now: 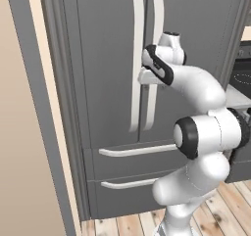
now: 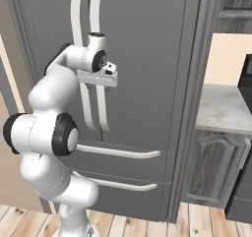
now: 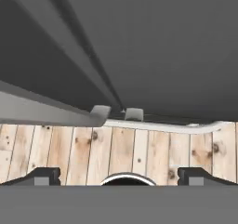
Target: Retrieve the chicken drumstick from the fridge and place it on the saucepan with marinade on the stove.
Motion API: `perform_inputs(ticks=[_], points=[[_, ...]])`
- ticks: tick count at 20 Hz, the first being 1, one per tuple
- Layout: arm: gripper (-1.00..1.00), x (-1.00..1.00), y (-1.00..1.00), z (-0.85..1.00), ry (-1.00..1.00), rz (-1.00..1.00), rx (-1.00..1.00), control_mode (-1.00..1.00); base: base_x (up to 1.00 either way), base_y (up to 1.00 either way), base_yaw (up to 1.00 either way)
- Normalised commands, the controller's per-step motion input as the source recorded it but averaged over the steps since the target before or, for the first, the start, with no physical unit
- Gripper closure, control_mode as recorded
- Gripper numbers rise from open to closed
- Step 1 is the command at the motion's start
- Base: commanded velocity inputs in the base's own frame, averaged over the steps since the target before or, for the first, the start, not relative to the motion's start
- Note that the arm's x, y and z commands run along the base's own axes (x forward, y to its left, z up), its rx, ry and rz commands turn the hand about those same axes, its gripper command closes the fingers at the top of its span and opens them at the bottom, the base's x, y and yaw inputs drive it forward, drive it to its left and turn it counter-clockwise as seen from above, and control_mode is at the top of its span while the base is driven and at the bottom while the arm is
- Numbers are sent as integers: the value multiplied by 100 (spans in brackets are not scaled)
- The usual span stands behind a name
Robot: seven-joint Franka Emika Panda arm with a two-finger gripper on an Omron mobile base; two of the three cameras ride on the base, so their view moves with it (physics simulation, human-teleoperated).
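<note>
The gripper [image 3: 119,175], fingers spread wide and empty, hovers beside the closed fridge's [image 1: 108,59] right door handle. Misaligned closure could slip off it.

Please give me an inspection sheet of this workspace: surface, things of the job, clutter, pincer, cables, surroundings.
Surface: grey marbled counter right of the fridge, bare where seen.
Job's things: fridge, both doors shut, drawers shut; stove edge at right, black glass with a white ring. Drumstick and saucepan: nothing seen.
Clutter: nothing seen.
Pincer: pincer open, pointing down toward the wooden floor, close in front of the pale door handles, holding nothing.
Cables: nothing seen.
Surroundings: dark wood cabinet under the counter; beige wall left.
</note>
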Motion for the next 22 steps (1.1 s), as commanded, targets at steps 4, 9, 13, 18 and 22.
perform_inputs(ticks=[4,9,13,18,22], points=[[-100,29,6,-38,-61,8,-6,-100,0,0,0],[-100,2,19,-47,-71,10,-16,-100,0,0,0],[-100,0,15,-39,-71,11,-11,-100,0,0,0],[-100,-46,0,-56,-48,5,-4,-100,0,0,0],[-100,-26,0,-52,-27,0,0,-100,0,0,0]])
